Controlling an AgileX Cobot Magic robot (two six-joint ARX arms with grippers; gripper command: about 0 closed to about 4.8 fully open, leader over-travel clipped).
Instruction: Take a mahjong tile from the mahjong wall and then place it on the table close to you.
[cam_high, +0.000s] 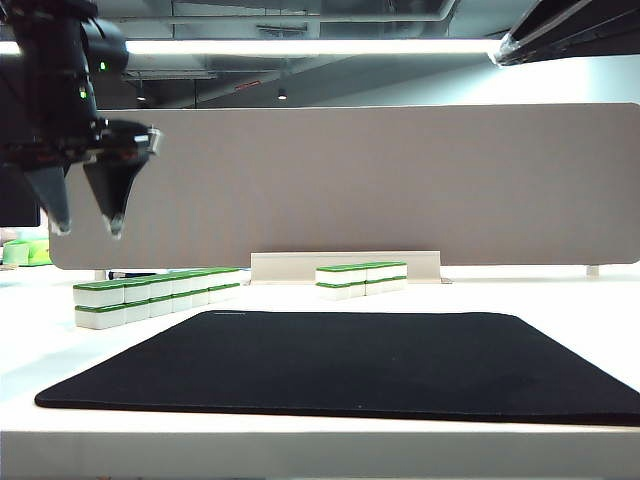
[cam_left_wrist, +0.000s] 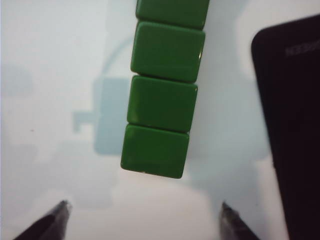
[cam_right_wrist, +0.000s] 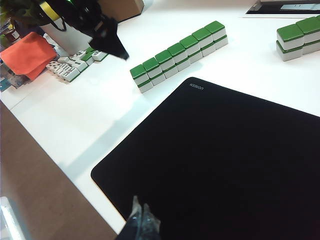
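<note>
Left gripper (cam_high: 88, 225) spread wide, empty, right gripper (cam_right_wrist: 141, 212) closed

Only readable text: "UGREEN" logo, small pale lettering, on a corner of the black mat (cam_right_wrist: 215, 160), seen in right wrist view. Left wrist view catches the same logo on the mat edge, cut off and blurred, not legible. Loose tiles (cam_right_wrist: 70, 67) near the orange cloth have face markings, too small to read

A shorter row of tiles (cam_high: 362, 278) sits before the grey divider panel (cam_high: 400, 180); loose tiles (cam_right_wrist: 67, 67) lie beside an orange cloth (cam_right_wrist: 27, 52).
</note>
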